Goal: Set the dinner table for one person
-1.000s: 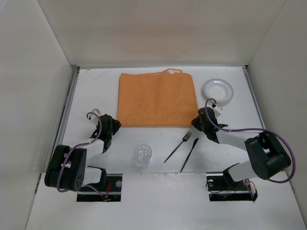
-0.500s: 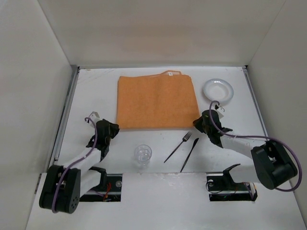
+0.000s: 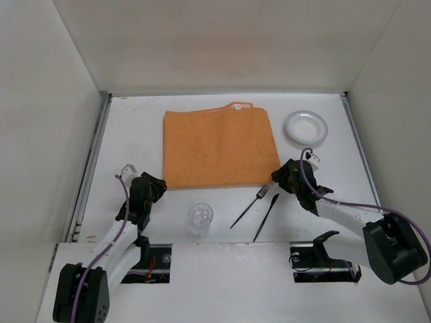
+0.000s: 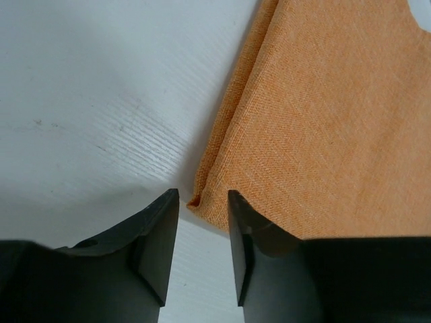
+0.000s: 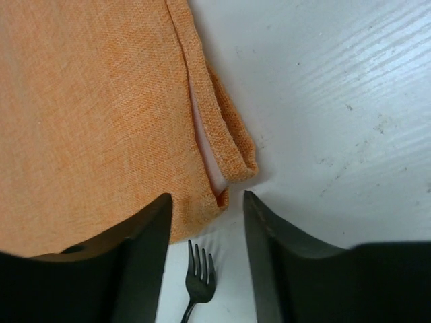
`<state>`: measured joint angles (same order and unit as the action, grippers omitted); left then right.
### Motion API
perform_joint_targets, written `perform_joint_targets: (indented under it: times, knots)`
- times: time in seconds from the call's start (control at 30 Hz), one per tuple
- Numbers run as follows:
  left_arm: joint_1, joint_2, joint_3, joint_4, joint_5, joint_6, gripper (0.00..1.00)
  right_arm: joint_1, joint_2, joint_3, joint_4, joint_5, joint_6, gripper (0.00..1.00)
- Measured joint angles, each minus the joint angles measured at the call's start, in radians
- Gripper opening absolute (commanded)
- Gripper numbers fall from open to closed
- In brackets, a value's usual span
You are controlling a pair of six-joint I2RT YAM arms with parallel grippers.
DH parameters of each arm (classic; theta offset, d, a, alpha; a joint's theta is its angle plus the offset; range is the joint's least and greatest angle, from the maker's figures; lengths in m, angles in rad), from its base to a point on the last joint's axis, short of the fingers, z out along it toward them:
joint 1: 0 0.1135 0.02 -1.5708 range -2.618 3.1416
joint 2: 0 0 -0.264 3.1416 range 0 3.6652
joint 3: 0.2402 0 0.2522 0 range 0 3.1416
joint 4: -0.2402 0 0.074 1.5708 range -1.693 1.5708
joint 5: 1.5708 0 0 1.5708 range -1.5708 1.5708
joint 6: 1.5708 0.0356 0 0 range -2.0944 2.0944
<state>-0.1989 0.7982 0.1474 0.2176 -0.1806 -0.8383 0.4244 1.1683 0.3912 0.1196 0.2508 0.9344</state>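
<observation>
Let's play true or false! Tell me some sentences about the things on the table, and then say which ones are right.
1. The plate sits on the orange cloth. False: it sits on the bare table, to the right of the cloth.
2. The fork lies beside the knife. True.
3. The glass lies on its side. False: it stands upright.
4. The glass is left of the fork. True.
</observation>
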Motion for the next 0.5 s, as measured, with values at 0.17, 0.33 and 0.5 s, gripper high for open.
perform_joint_targets:
  times: [0.17,0.33,0.5]
  knots:
    - [0.014,-0.062,0.0,-0.026,-0.013,0.003,0.42,-0.033,-0.051,0.017,-0.039,0.004,-0.041,0.68]
    - [0.032,-0.08,0.001,-0.003,-0.035,0.003,0.42,-0.159,-0.048,0.108,-0.027,-0.007,-0.074,0.71]
    - [-0.005,-0.035,0.001,0.106,-0.032,0.005,0.44,-0.357,0.088,0.219,0.085,-0.08,-0.054,0.69]
